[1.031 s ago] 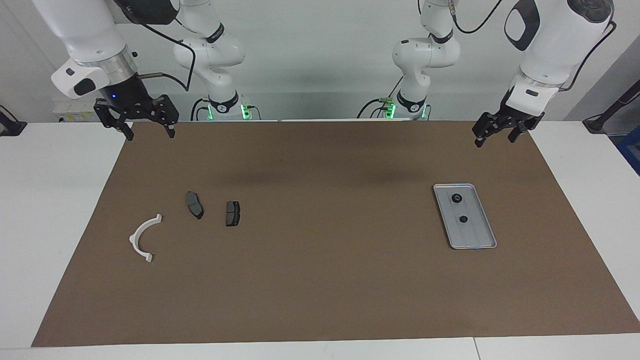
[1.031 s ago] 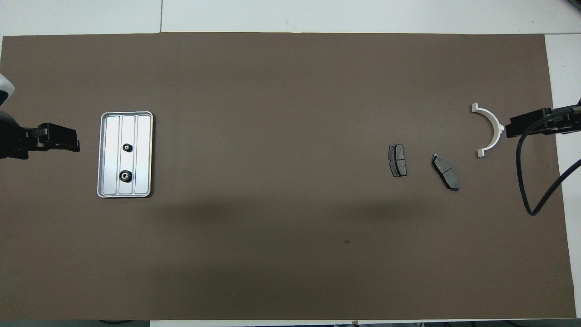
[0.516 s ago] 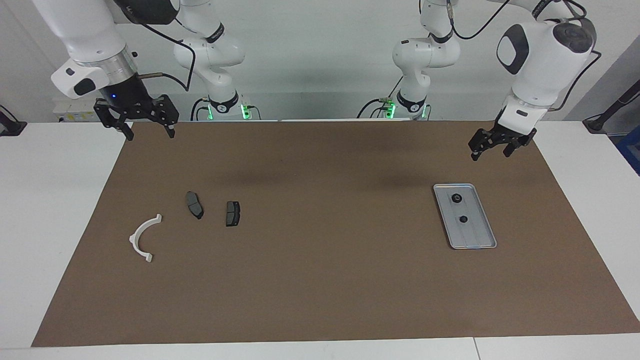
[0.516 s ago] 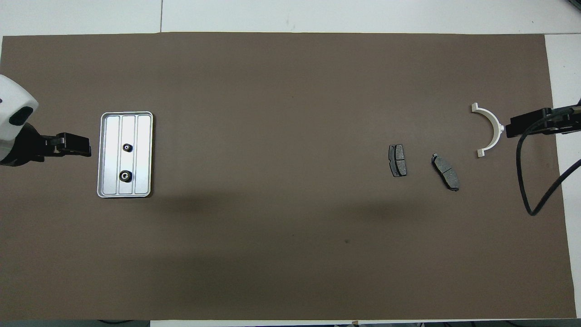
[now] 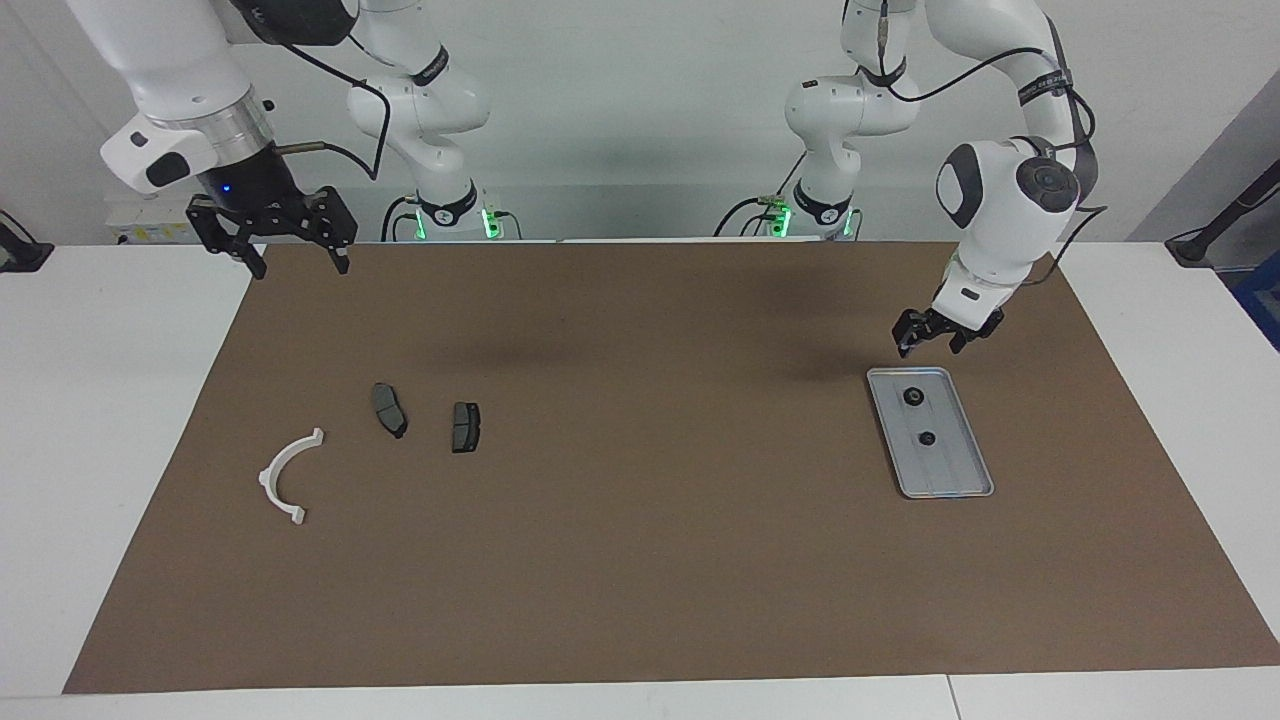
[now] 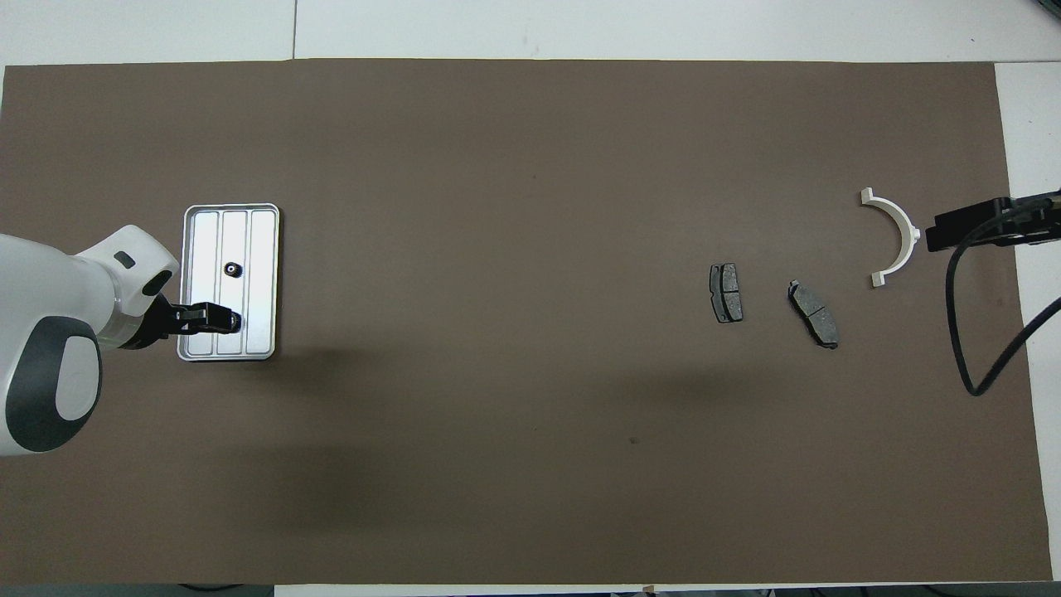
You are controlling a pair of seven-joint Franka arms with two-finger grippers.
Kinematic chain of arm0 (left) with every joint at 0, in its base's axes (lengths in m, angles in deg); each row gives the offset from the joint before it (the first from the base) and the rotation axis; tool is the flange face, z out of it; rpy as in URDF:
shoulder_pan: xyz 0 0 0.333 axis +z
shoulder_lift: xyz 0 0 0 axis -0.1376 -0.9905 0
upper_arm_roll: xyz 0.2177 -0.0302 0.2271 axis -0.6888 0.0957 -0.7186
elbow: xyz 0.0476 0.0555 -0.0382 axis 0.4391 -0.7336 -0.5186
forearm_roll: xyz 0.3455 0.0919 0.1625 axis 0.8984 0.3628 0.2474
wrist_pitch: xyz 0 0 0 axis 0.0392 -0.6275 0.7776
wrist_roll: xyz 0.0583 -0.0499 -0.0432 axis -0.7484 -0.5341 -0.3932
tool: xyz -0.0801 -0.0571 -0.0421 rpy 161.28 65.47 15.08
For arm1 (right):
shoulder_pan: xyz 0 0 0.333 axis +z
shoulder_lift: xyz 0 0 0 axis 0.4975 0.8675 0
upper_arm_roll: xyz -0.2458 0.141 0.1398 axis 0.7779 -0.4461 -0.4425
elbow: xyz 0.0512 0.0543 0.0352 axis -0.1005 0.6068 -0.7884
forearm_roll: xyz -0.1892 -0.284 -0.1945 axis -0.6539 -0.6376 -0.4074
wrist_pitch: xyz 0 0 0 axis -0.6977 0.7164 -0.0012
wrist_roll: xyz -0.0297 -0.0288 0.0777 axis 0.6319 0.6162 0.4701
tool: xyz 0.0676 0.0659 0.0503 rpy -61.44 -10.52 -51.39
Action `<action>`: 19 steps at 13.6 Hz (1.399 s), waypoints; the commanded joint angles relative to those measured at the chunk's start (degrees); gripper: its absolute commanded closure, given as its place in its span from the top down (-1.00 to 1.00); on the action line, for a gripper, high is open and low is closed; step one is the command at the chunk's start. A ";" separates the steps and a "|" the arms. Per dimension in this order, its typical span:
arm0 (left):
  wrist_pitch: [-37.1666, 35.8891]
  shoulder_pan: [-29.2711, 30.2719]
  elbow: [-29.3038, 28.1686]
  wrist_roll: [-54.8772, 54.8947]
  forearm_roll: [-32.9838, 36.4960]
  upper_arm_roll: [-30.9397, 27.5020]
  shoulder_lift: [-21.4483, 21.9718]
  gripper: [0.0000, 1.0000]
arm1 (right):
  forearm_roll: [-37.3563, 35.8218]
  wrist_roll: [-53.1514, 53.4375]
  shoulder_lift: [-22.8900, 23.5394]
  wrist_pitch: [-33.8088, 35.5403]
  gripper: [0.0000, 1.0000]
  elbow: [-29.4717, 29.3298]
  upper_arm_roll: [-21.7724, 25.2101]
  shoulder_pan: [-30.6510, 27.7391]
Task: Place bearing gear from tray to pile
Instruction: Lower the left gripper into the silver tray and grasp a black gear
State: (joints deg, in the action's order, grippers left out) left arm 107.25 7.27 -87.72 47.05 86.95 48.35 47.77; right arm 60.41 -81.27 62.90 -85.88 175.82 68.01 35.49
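The silver-grey tray (image 5: 957,470) lies on the brown mat toward the left arm's end, and also shows in the overhead view (image 6: 262,249). Two small dark bearing gears lie in it: one (image 5: 912,397) nearer the robots, one (image 5: 927,438) farther (image 6: 232,269). My left gripper (image 5: 928,345) is open and empty, in the air over the tray's nearer end; in the overhead view the left gripper (image 6: 220,318) covers the nearer gear. The pile is a white half-ring bracket (image 5: 285,478) and two dark brake pads (image 5: 390,410) (image 5: 465,427). My right gripper (image 5: 300,270) waits open, raised over the mat's corner.
The brown mat (image 5: 640,560) covers most of the white table. In the overhead view the bracket (image 6: 893,236) lies beside the right gripper (image 6: 941,235), whose black cable (image 6: 966,348) loops over the mat's edge. The pads (image 6: 726,293) (image 6: 814,313) lie nearer the mat's middle.
My left arm has come down almost straight to over the tray's nearer end. The right arm and all the parts have stayed still.
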 commanded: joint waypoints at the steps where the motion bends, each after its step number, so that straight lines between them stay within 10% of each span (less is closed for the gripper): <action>1: 5.34 1.69 -2.34 0.44 0.55 0.22 -1.32 0.63 | 1.05 -1.44 -1.71 0.49 1.00 0.69 -0.13 -0.39; 6: 14.04 1.60 -2.17 -4.13 0.46 0.22 -9.23 0.50 | 1.05 -1.44 -1.72 0.32 1.00 0.61 -0.13 -0.56; 19: 15.46 1.43 -2.26 -4.13 0.46 0.22 -10.99 0.31 | 1.14 -1.27 -1.80 -0.12 1.00 0.61 -0.13 -0.03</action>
State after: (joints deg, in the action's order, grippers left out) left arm 121.31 8.62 -89.87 43.76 86.94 48.42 37.42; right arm 60.41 -81.27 61.93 -85.90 175.82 67.86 35.63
